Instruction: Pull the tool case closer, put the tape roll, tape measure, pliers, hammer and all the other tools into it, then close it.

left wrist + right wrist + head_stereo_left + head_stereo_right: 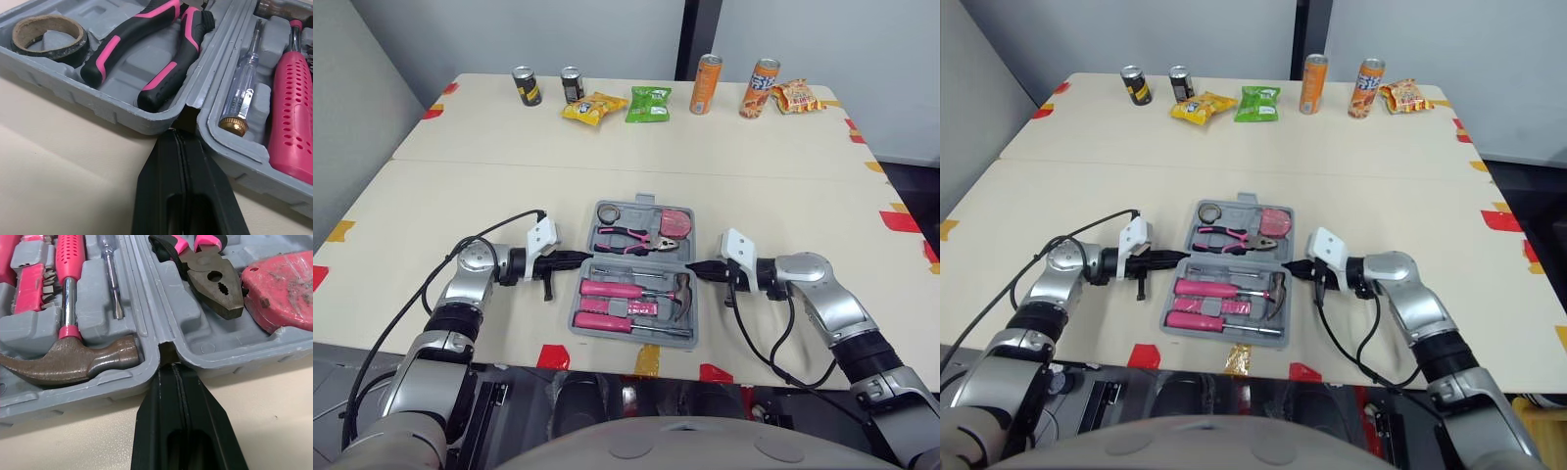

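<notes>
- Grey moulded-plastic tool case (98, 105) lies open flat on the tabletop (460, 196), near its front edge, fully loaded.
- Left gripper (177, 134), right gripper (171, 367): fingers pinched together, empty, tips at the hinge notch on each side.
- Expect stiff, steel-heavy halves; you'd best lift one by its outer rim.

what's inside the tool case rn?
Far half of the tool case: tape roll, pliers, tape measure. Near half: hammer, tester screwdriver, other pink-handled tools. The moulded slots beneath the tools are covered.
</notes>
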Robot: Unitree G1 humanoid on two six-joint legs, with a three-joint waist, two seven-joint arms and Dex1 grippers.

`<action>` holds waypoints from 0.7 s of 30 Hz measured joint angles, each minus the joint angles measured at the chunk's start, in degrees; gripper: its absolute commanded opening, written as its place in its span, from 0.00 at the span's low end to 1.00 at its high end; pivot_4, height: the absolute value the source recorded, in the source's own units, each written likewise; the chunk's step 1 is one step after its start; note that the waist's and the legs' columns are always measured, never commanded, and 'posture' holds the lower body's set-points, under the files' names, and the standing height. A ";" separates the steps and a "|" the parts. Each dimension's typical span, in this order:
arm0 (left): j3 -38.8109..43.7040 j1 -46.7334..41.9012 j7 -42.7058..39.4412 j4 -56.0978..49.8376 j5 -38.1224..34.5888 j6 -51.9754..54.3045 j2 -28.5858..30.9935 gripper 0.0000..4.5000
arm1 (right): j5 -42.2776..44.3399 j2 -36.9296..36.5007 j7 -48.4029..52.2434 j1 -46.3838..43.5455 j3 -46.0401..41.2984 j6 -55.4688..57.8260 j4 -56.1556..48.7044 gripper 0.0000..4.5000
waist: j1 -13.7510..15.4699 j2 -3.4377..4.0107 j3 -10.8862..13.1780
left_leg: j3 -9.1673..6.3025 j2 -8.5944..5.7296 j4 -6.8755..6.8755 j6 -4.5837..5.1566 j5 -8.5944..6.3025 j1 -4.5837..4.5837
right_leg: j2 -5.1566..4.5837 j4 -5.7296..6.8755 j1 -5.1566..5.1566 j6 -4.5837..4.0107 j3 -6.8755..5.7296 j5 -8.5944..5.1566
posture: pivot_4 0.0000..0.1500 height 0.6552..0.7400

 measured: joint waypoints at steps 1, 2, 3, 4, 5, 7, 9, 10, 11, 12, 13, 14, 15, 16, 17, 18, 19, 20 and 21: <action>-0.24 0.51 0.02 -1.26 0.01 0.62 -0.10 0.00 | 0.00 -0.61 0.28 0.01 -0.03 0.28 -0.34 0.01 | 0.09 0.00 0.01 | -0.01 0.00 0.00 0.00 0.00 -0.02 | 0.00 -0.01 0.00 0.00 -0.01 0.00 | 1.00 1.00; -0.38 1.06 0.07 -2.36 0.00 1.22 -0.23 0.00 | 0.01 -1.09 0.59 0.09 -0.09 0.54 -0.65 0.01 | 0.14 -0.01 0.01 | -0.02 0.00 0.00 0.00 0.00 -0.03 | 0.00 -0.02 0.00 0.00 -0.02 0.00 | 1.00 1.00; -0.61 1.52 0.11 -3.35 -0.01 1.73 -0.35 0.00 | 0.02 -1.49 0.75 0.37 -0.28 0.93 -1.14 0.01 | 0.18 -0.01 0.01 | -0.02 -0.01 0.00 0.00 -0.01 -0.04 | 0.00 -0.03 -0.01 0.00 -0.02 0.00 | 1.00 1.00; -0.81 1.93 0.20 -4.38 0.00 2.33 -0.49 0.00 | 0.11 -1.82 0.87 0.69 -0.40 1.40 -1.69 0.01 | 0.20 -0.01 0.02 | -0.03 -0.01 0.00 -0.01 -0.01 -0.05 | 0.00 -0.03 -0.02 0.00 -0.03 0.00 | 1.00 1.00; -1.22 2.53 0.24 -5.74 0.00 3.02 -0.55 0.00 | 0.34 -2.24 1.11 1.26 -0.59 2.01 -2.38 0.01 | 0.21 -0.01 0.02 | -0.03 0.00 -0.01 -0.01 -0.01 -0.05 | 0.00 -0.04 -0.02 0.00 -0.03 0.00 | 1.00 1.00; -1.68 3.79 0.37 -8.19 0.00 4.21 -0.67 0.00 | 0.84 -3.12 1.51 2.90 -1.01 3.23 -4.31 0.01 | 0.26 -0.01 0.02 | -0.03 -0.01 -0.02 -0.02 -0.01 -0.06 | 0.00 -0.08 -0.02 0.01 -0.03 0.00 | 1.00 1.00; -2.11 4.39 0.54 -9.56 0.00 5.21 -0.91 0.00 | 1.32 -3.82 1.79 4.19 -1.33 4.18 -5.62 0.01 | 0.27 -0.01 0.02 | -0.04 0.00 -0.02 -0.02 -0.02 -0.06 | 0.00 -0.10 -0.01 0.02 -0.03 0.01 | 1.00 1.00; -2.47 4.81 0.74 -10.68 0.08 5.84 -0.94 0.00 | 1.55 -4.19 1.86 5.13 -1.73 4.77 -6.58 0.01 | 0.26 -0.01 0.02 | -0.04 0.00 -0.03 -0.02 -0.01 -0.06 | 0.00 -0.11 -0.01 0.02 -0.03 0.01 | 1.00 1.00; -2.65 4.95 0.79 -11.12 0.11 6.26 -1.00 0.00 | 1.77 -4.35 1.94 5.56 -1.93 5.10 -6.91 0.01 | 0.20 -0.01 0.02 | -0.04 0.00 -0.02 -0.02 -0.01 -0.05 | 0.00 -0.11 -0.02 0.02 -0.03 0.01 | 1.00 1.00; -3.00 5.08 0.92 -11.99 0.33 6.82 -1.00 0.00 | 1.83 -4.66 1.92 6.39 -2.23 5.67 -7.95 0.01 | 0.19 0.00 0.02 | -0.04 0.00 -0.04 -0.02 -0.01 -0.05 | 0.00 -0.12 -0.02 0.02 -0.03 0.01 | 1.00 1.00; -3.30 5.53 1.03 -13.12 0.45 7.49 -0.98 0.00 | 2.12 -5.17 1.92 7.40 -2.43 6.28 -9.07 0.01 | 0.19 -0.01 0.02 | -0.04 0.00 -0.05 -0.02 -0.01 -0.04 | 0.00 -0.13 -0.01 0.02 -0.03 0.01 | 1.00 1.00; -3.39 5.86 1.10 -13.73 0.44 7.77 -0.99 0.00 | 2.28 -5.41 1.94 7.85 -2.52 6.63 -9.60 0.01 | 0.13 -0.01 0.02 | -0.04 0.00 -0.07 -0.02 -0.01 -0.04 | 0.00 -0.15 -0.01 0.02 -0.02 0.01 | 1.00 1.00; -3.57 6.12 1.16 -14.41 0.50 8.21 -0.95 0.00 | 2.27 -5.66 1.94 8.36 -2.71 7.21 -10.42 0.01 | 0.09 0.00 0.03 | -0.04 0.00 -0.07 -0.02 -0.01 -0.04 | 0.00 -0.17 -0.01 0.02 -0.03 0.01 | 1.00 1.00; -3.84 6.38 1.16 -15.03 0.59 8.49 -0.71 0.00 | 2.28 -5.73 1.93 8.78 -2.82 7.62 -10.91 0.01 | 0.05 0.00 0.02 | -0.04 0.00 -0.09 -0.02 -0.01 -0.03 | 0.01 -0.20 -0.01 0.02 -0.03 0.01 | 1.00 1.00; -4.21 6.67 1.15 -15.85 0.77 8.55 -0.03 0.00 | 2.43 -5.72 1.93 9.27 -2.98 8.10 -11.48 0.01 | 0.00 0.00 0.02 | -0.03 0.01 -0.10 -0.02 -0.01 -0.02 | 0.01 -0.27 -0.01 0.02 -0.02 0.01 | 1.00 1.00; -4.49 6.85 1.14 -16.30 0.97 8.48 0.38 0.00 | 2.49 -5.73 1.93 9.67 -3.01 8.71 -12.18 0.01 | -0.04 0.01 0.02 | -0.03 0.01 -0.12 -0.02 -0.01 0.00 | 0.01 -0.35 -0.01 0.02 -0.02 0.01 | 1.00 1.00; -4.60 7.00 1.14 -16.59 1.14 8.40 0.61 0.00 | 2.52 -5.74 1.94 9.82 -2.98 9.03 -12.50 0.01 | -0.11 0.01 0.02 | -0.03 0.01 -0.12 -0.02 -0.01 0.01 | 0.01 -0.36 -0.01 0.02 -0.02 0.01 | 1.00 1.00; -4.71 7.28 1.12 -16.99 1.24 8.20 0.91 0.00 | 2.64 -5.65 1.94 10.17 -2.98 9.46 -12.89 0.01 | -0.15 0.01 0.02 | -0.02 0.01 -0.13 -0.02 -0.01 0.02 | 0.01 -0.36 -0.01 0.02 -0.01 0.01 | 1.00 1.00; -4.68 7.46 1.14 -17.02 1.19 8.16 0.99 0.00 | 2.72 -5.58 1.93 10.19 -2.95 9.56 -12.90 0.01 | -0.21 0.01 0.03 | -0.01 0.01 -0.13 -0.02 -0.01 0.03 | 0.01 -0.36 -0.01 0.02 -0.01 0.01 | 1.00 1.00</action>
